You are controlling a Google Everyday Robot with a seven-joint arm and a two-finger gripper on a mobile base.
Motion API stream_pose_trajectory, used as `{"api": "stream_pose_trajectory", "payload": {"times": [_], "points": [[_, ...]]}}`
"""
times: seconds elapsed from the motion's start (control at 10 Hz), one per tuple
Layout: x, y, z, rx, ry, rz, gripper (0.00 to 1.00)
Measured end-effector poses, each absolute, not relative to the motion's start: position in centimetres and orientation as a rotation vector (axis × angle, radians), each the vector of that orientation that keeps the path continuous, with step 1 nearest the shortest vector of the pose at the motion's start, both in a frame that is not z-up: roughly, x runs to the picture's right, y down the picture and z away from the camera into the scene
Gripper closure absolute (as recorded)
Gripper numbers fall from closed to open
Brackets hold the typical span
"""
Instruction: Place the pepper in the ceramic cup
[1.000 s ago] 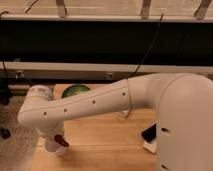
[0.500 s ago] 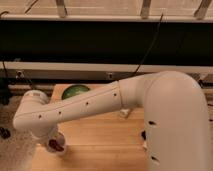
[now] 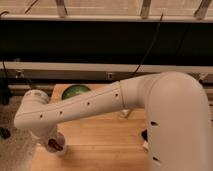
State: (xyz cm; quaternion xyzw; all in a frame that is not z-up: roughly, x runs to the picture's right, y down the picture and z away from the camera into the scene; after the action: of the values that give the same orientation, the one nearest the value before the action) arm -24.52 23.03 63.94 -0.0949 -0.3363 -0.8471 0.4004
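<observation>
- We see the big white arm [image 3: 100, 102] sweeping across the wooden table [image 3: 100, 135] from the right, its bulky forearm covering most of the right half of the view.
- The gripper [image 3: 52, 142] sits low at the left, under the arm's rounded wrist, right at the ceramic cup [image 3: 60, 148] near the table's left front edge.
- We cannot tell how the gripper stands, since the wrist hides most of it.
- The pepper [image 3: 55, 146] shows as a small dark-red bit at the cup's mouth, just below the wrist; we cannot tell whether it rests inside the cup or is held above it.
- We count one green rounded object [image 3: 75, 91] at the back of the table, partly hidden behind the arm, well apart from the cup.
- One small white block [image 3: 126, 113] lies just under the arm near the table's middle.
- Behind the table runs a dark wall band [image 3: 100, 45] with a black cable [image 3: 150, 45] hanging down it.
- We read no writing or labels anywhere.
</observation>
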Motion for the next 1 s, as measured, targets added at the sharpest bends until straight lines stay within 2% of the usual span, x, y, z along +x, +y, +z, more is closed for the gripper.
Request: {"api": "stream_pose_trajectory", "payload": {"times": [0.1, 1.0], "points": [[-24.5, 22.9, 64.0, -0.236, -0.851, -2.144, 0.21], [-23.1, 21.2, 63.4, -0.214, -0.836, -2.119, 0.20]]}}
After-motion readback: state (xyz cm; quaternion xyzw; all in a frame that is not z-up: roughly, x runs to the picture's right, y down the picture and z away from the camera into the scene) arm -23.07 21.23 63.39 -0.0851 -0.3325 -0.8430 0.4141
